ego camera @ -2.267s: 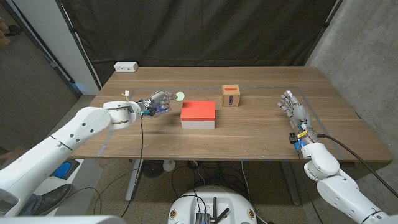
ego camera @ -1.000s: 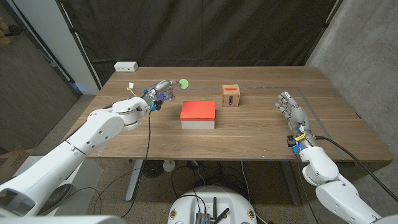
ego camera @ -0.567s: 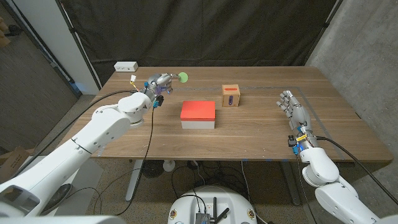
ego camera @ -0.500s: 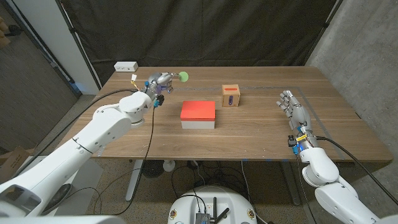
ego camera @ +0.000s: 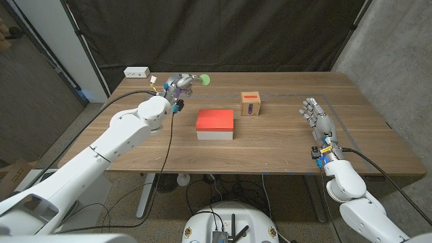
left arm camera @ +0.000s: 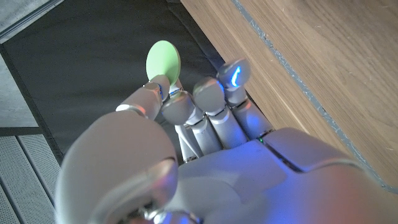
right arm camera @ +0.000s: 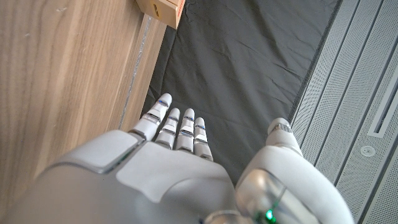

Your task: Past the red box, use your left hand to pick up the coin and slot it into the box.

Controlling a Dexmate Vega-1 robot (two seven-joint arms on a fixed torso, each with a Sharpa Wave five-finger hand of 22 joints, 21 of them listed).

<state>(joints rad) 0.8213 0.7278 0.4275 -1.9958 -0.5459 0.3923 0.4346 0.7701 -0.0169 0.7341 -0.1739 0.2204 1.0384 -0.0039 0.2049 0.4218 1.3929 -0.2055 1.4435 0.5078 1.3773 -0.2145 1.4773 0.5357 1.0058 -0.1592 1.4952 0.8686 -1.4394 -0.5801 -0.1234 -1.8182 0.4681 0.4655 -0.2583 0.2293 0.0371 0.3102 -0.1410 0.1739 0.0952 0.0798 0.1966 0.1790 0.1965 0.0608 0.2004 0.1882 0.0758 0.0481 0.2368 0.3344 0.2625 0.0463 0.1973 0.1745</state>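
My left hand (ego camera: 181, 84) is raised over the table's far left part and pinches a pale green coin (ego camera: 204, 79) at its fingertips. In the left wrist view the coin (left arm camera: 163, 60) stands up above the curled fingers of that hand (left arm camera: 186, 118). A red-topped box (ego camera: 215, 124) lies mid-table, nearer to me than the coin. A small wooden box with a red patch on top and a dark slot on its near face (ego camera: 250, 104) stands behind and to the right of the red one; its corner (right arm camera: 163, 10) shows in the right wrist view. My right hand (ego camera: 317, 117) stands at the table's right side, fingers extended together, holding nothing.
A white power strip (ego camera: 136, 72) lies at the far left corner of the table (ego camera: 283, 145). A dark curtain hangs behind the table's back edge. Bare wood spreads between the boxes and my right hand.
My left arm has swung away from me and to the right, lifting the green coin from beside the red box toward the back of the table. The right hand has stayed put.
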